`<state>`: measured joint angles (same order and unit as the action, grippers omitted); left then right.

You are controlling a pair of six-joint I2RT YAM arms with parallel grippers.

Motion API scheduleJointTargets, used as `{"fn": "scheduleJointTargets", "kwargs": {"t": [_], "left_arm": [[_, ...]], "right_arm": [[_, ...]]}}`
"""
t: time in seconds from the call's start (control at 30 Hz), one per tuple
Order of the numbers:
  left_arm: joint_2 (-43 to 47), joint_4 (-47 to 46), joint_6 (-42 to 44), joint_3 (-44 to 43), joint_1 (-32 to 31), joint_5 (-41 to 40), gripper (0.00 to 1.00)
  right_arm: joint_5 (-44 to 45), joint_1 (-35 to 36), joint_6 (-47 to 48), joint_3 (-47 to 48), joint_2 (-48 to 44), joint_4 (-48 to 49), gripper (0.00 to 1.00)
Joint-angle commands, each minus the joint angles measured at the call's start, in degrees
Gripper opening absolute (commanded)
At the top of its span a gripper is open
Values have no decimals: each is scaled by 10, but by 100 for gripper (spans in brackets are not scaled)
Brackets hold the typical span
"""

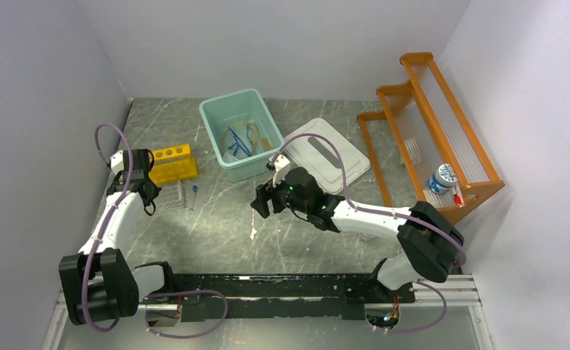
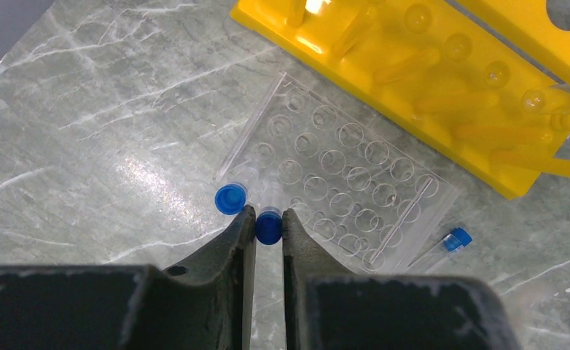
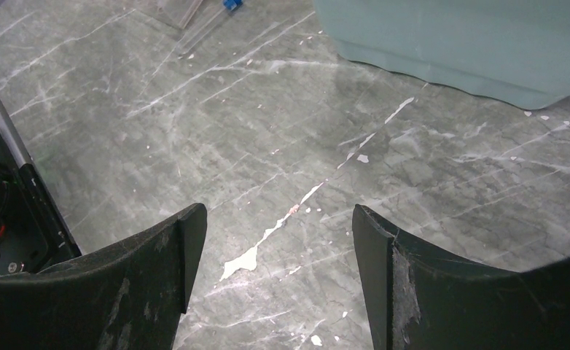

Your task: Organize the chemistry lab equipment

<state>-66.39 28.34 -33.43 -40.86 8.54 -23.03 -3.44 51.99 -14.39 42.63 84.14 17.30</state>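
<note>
While the right gripper (image 3: 278, 219) hangs with jaws apart over the grey marbled tabletop (image 3: 267, 109) mid-frame, the left gripper (image 2: 268, 213) clamps a blue-capped clear test tube (image 2: 269, 229) below the yellow plastic tube rack (image 2: 384, 44), upper right of the left wrist view.

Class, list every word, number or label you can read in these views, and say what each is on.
None can be read.
The blue-and-white jar on the orange shelf bears a printed label, but it is too small and blurred to read.
</note>
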Motion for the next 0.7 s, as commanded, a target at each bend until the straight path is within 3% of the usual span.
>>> {"fn": "scheduleJointTargets", "kwargs": {"t": [0.0,0.13,0.43,0.67], "left_arm": [[6,-20,-6,10,6,5,19],[11,-19,-8,11,5,2,25],[33,15,-14,-14,5,10,53],[67,60,-7,-57,5,41,58]], "right_arm": [[-6,-3,-2,-7,1,19,76],[-4,-3,0,-7,0,18,76],[-7,-3,-1,-7,-2,20,76],[-13,-3,-6,-4,-2,18,76]]}}
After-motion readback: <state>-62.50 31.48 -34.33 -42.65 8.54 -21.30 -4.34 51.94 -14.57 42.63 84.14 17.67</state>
